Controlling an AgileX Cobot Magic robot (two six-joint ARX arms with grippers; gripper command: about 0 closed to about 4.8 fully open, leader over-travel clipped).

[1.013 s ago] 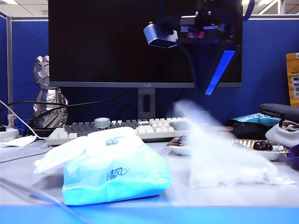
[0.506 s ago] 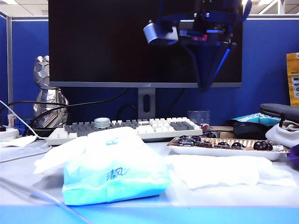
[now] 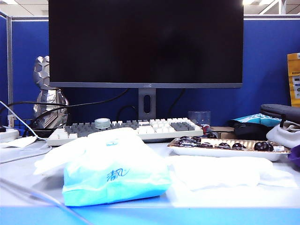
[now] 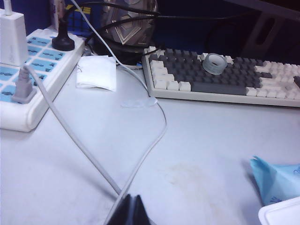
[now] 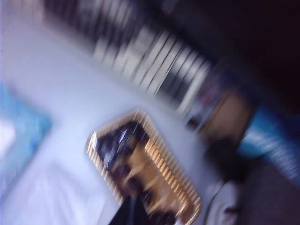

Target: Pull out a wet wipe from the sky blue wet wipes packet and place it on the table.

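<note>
Two grippers matter here, and neither shows in the exterior view. On the far left of the pale grey-white desk (image 3: 28,164), the left wrist view looks past a white power strip (image 4: 28,61), grey cables (image 4: 89,159) and a small folded white tissue (image 4: 97,72). The left gripper (image 4: 131,212) hangs low over bare desk there, its dark fingers pressed together on nothing.

Further right, a grey-and-white keyboard (image 3: 131,127) lies under a black monitor (image 3: 145,42). Nearer than these sits the soft sky blue wet wipes packet (image 3: 115,176), its white top flap raised.

Just to the right of the packet, touching it or nearly so, the thin white wet wipe (image 3: 220,171) lies flat on the desk. Its long axis runs left to right along the blue front edge. Close behind it stands a white rectangular tray of dark round fruits (image 3: 225,151).

The right wrist view is badly smeared. It looks down on that tray, with blue and white patches to one side, so the right gripper (image 5: 129,213) seems to be up above the desk's right half. It is clenched and empty.

By my reading the right arm is the nearer one, with the wipe below it and towards the packet. The wipe appears placed already. Should either arm come down again, the tray and the packet crowd the wipe on two sides.
</note>
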